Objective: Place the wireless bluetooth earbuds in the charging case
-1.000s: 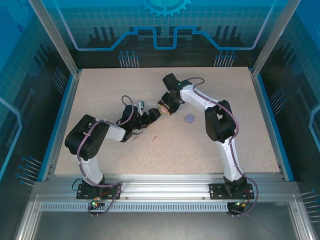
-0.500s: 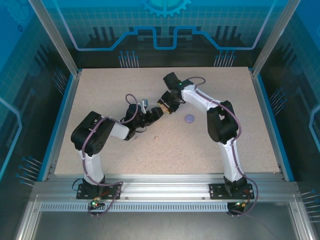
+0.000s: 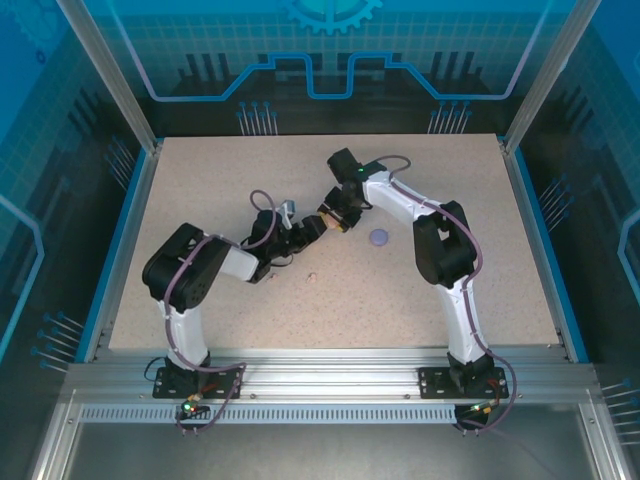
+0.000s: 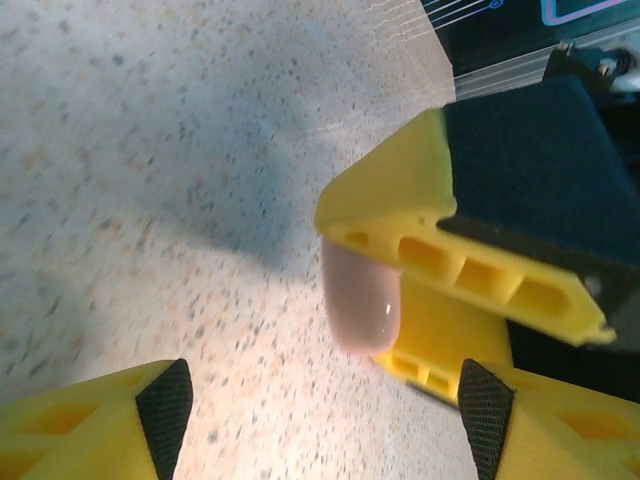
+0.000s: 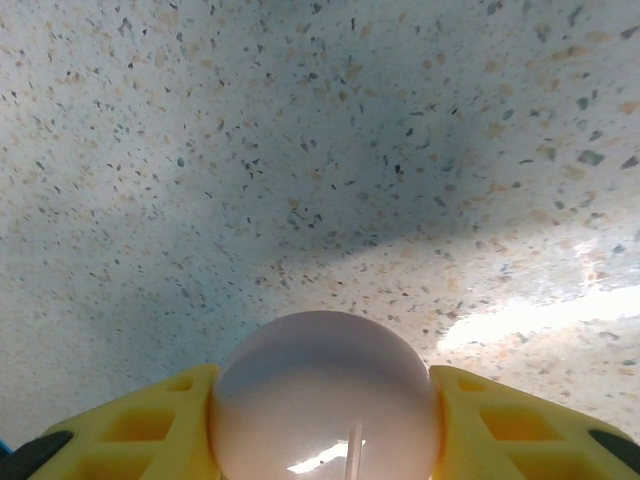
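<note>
Near the middle of the table [image 3: 200, 190], the right gripper [image 5: 325, 430] has its yellow fingers [image 5: 150, 425] closed on a round, pale pink case [image 5: 322, 380] — one finger on each side, the case filling the gap between them. A thin pale line runs down the near face of the case; what it is cannot be told. Beyond the case lies speckled tabletop, partly in shadow, with a bright patch to the right.

Just to the left of it, and slightly nearer, is the left gripper [image 4: 325, 415]. Its fingers stand wide apart with nothing between them, and their dark pads [image 4: 165, 400] frame bare tabletop. In the left wrist view the pink case shows ahead of this open gripper, clamped in the other gripper's yellow fingers, with a shadow on the table beside it. Whether the case touches the table cannot be told.

Seen from above, the two grippers meet almost tip to tip. A tiny pale pink earbud [image 3: 311, 277] lies loose on the table nearer than both — apart from either gripper, near the left arm's wrist. A flat round purple case [image 3: 378, 237] rests on the table to the right of the right gripper, close beside that arm.
</note>
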`<state>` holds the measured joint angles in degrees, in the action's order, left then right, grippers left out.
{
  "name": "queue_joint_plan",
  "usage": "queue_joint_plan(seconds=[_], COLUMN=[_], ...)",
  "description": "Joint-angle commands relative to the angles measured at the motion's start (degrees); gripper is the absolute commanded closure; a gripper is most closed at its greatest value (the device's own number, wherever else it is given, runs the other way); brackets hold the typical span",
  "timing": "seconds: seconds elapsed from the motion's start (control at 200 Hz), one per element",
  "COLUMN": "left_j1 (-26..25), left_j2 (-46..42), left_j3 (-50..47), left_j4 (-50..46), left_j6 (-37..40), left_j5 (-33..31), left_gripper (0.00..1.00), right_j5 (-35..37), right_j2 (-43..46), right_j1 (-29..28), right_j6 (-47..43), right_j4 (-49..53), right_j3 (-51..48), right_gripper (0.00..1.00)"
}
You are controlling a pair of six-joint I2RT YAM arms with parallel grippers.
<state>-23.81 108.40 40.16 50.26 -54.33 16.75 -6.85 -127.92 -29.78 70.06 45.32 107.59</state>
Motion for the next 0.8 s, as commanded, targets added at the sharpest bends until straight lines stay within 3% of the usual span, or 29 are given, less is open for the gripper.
queue_joint_plan(seconds=[0.0, 0.35, 0.795], left_j1=[-0.32, 1.01, 3.86], left_j2=[-6.34, -22.64, -23.25], left_j3=[-4.16, -6.01, -2.57], left_j4=[1.41, -20.65, -23.10], left_j6=[-1.09, -0.75, -2.88], left_j5=[-1.54, -10.44, -9.99], left_gripper=[0.23, 0.13, 0.12], right_j5=[2.34, 4.92, 11.57], right_j2=[0.26, -0.23, -2.40], right_j1=[0.53, -1.25, -6.93], right_j6=[-6.59, -23.56, -27.41], right_j4=[4.79, 9.59, 12.19], right_j3=[2.67, 2.22, 1.95], right_gripper=[0.54, 0.53, 0.52])
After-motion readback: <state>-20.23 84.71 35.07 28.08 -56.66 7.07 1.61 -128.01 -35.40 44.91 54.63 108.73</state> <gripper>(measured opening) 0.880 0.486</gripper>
